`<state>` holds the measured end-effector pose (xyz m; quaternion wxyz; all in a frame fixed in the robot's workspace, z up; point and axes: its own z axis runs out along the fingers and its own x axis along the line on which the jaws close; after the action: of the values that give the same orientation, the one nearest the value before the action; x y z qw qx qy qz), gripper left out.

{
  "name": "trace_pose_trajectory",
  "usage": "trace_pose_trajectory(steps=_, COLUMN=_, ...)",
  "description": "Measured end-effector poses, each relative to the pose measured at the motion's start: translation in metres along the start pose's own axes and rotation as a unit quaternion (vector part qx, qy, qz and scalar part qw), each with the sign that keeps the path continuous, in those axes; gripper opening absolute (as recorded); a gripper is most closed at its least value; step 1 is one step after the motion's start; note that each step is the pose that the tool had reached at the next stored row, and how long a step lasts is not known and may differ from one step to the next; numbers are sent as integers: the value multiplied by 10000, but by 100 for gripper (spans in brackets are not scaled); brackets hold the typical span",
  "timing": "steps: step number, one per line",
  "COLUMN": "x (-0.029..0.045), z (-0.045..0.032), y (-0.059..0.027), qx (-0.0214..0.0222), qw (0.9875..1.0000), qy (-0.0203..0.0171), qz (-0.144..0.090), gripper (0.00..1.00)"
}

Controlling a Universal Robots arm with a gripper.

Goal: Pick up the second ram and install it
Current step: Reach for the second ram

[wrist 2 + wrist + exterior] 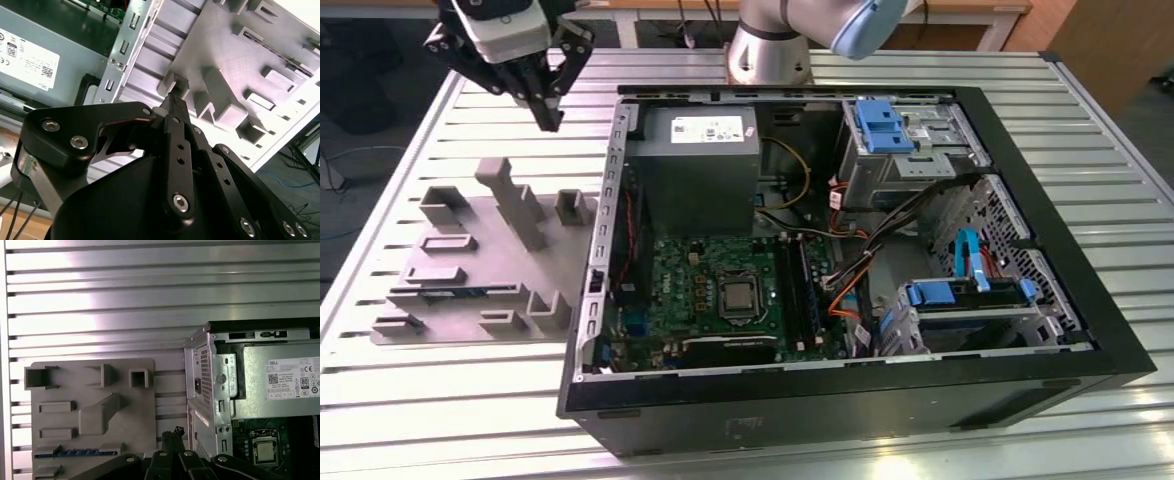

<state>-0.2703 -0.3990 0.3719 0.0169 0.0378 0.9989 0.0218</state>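
Observation:
The second ram (pixel 75 452) is a thin blue-green stick lying in a slot near the front of the grey holder plate (pixel 135 405). In the exterior view the second ram (pixel 454 293) shows as a dark strip on that plate (pixel 467 225), to the left of the open computer case (pixel 854 395). My gripper (pixel 550 122) hangs above the plate's far corner, close to the case's left wall, well away from the ram. Its black fingers (pixel 172 102) meet at the tips with nothing between them; the fingertips (pixel 172 432) show the same.
Inside the case lie the grey power supply (pixel 698 150), the green motherboard (pixel 700 275) with its processor (pixel 738 296) and long black slot rails (pixel 794 280), loose cables and blue drive brackets (pixel 881 125). The holder plate carries several raised blocks (pixel 520 205). Ribbed metal table (pixel 440 380) all around.

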Motion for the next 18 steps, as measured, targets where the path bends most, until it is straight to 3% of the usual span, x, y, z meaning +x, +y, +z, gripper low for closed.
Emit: trace_pose_trajectory(steps=18, x=333, z=103, y=-40, qx=0, qw=10000, qy=0, qz=0, gripper=11)
